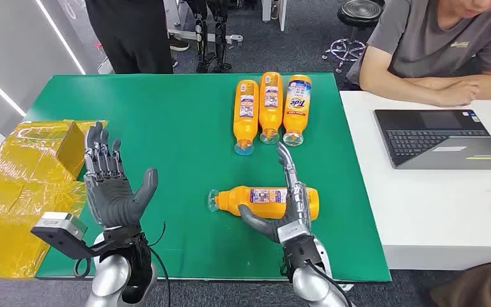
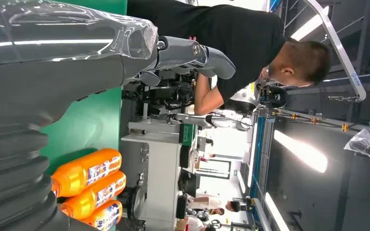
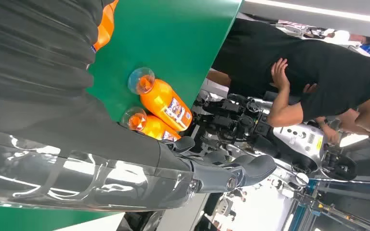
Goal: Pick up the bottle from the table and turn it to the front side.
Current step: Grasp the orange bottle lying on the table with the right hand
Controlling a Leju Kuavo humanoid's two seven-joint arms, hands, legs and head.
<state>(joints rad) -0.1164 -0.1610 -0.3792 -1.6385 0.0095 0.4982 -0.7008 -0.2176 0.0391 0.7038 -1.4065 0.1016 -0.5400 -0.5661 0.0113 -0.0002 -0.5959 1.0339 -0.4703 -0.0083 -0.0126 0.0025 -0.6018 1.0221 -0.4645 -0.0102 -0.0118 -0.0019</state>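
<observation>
Four orange detergent bottles lie on the green table [image 1: 166,121]: three side by side at the far edge [image 1: 270,105], caps toward the robot, and one bottle [image 1: 265,199] alone, nearer, on its side with its clear cap pointing to the robot's left. The right hand [image 1: 288,211] hovers open above this near bottle, fingers [image 1: 286,167] stretched over its labelled body toward the far side, the thumb [image 1: 253,222] curved above its near side. The left hand [image 1: 110,182] stands upright above the table's left part, palm turned inward, fingers wide and holding nothing, well apart from the bottle. Yellow wrapped packages [image 1: 19,192] sit beside the table's left edge. A seated person [image 1: 435,45] leans on the white desk [image 1: 435,211] by a laptop [image 1: 441,137].
</observation>
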